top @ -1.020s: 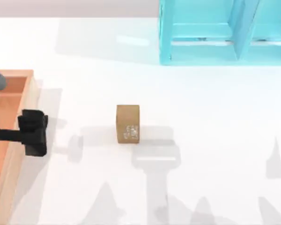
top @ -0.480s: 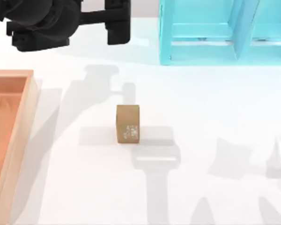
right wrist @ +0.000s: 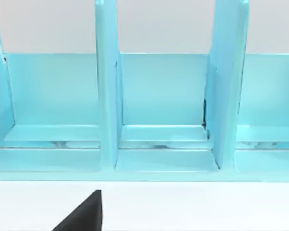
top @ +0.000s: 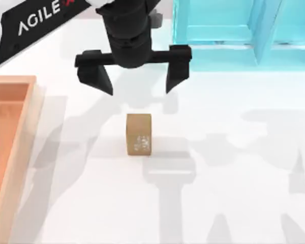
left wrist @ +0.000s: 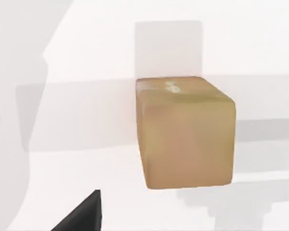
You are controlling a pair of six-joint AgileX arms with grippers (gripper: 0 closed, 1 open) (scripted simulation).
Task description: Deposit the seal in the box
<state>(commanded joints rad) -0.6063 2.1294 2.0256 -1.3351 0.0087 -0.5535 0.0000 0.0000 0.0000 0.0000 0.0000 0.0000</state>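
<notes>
Left gripper [top: 138, 79] spread wide, upper centre, poised just above seal [top: 139, 134]. Seal mid-table, ungrasped. Box [top: 29, 104] at left edge, seemingly empty. Grasp, carry, drop all remain.

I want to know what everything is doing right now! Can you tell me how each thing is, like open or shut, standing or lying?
left gripper: open, fingers spread wide, hovering just behind the seal.
seal: standing on the white table, free, not gripped.
box: at the table's left edge, seal not in it.
blue shelf: upright at the table's back.
</notes>
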